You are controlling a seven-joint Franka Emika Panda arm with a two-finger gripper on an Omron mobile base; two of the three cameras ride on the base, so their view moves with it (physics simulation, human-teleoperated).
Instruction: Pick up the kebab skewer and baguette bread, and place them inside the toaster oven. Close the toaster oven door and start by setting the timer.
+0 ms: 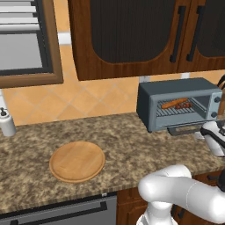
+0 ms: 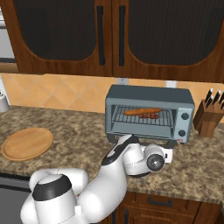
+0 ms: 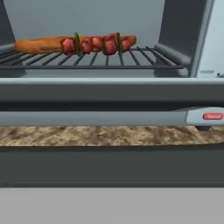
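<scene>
2 items, skewer (image 3: pixel 94 44) and bread (image 3: pixel 41 45), lie on the oven (image 2: pixel 148 113) rack, so I hold the hand low at the dropped door (image 3: pixel 109 94); I cannot tell the jaws' state.

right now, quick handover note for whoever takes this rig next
Tool: low in front of the toaster oven, holding nothing; open or shut can't be told from the pictures.
Things: baguette bread and kebab skewer lie on the wire rack inside the oven, skewer in front of the bread.
Done: both items loaded; the round wooden plate is bare.
Left: swing up the dropped toaster oven door, then set the timer knob.
</scene>
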